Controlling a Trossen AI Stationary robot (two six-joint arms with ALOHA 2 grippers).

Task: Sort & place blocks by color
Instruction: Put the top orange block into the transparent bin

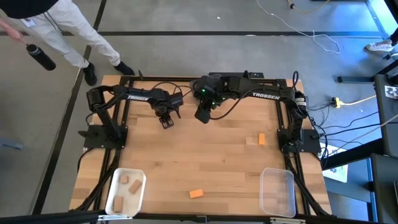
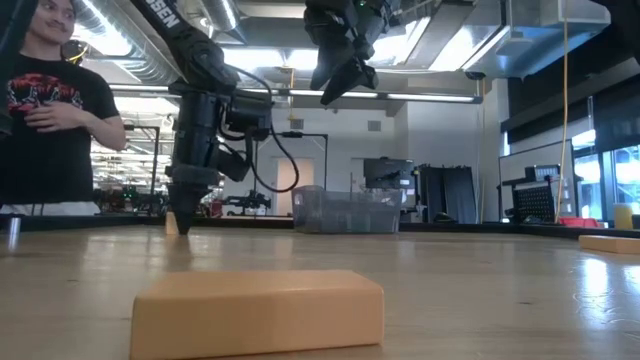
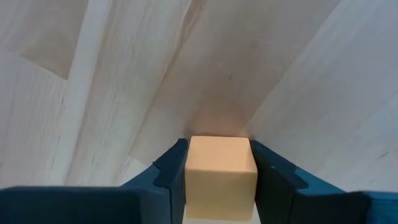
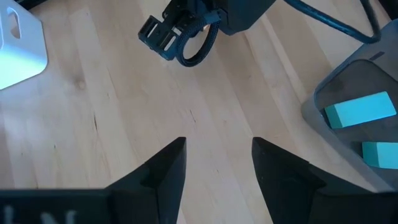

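1. The left gripper (image 1: 166,122), upper left of centre in the high view, is down at the table with a tan block (image 3: 221,174) sitting between its fingers (image 3: 168,180). Both look pressed against the block's sides, so I'd call it gripped.

2. The right gripper (image 1: 203,114) hangs up high near top centre, fingers spread with nothing between them.

3. Other blocks: two orange blocks (image 1: 196,194), one at bottom centre and one at mid right, plus tan pieces already in the white bin (image 1: 115,198) at lower left. The clear bin (image 1: 277,191) at lower right looks bare. Two teal blocks (image 4: 359,110) sit in a grey bin (image 4: 323,93), right edge of the right wrist view.

4. Risk: if the pinch is shallow, the block could twist or drop on the lift. I can't judge the depth.

5. The table (image 1: 211,155) is pale wood planks, and it's an open workshop with a person (image 2: 50,110) standing at the left of the low view.
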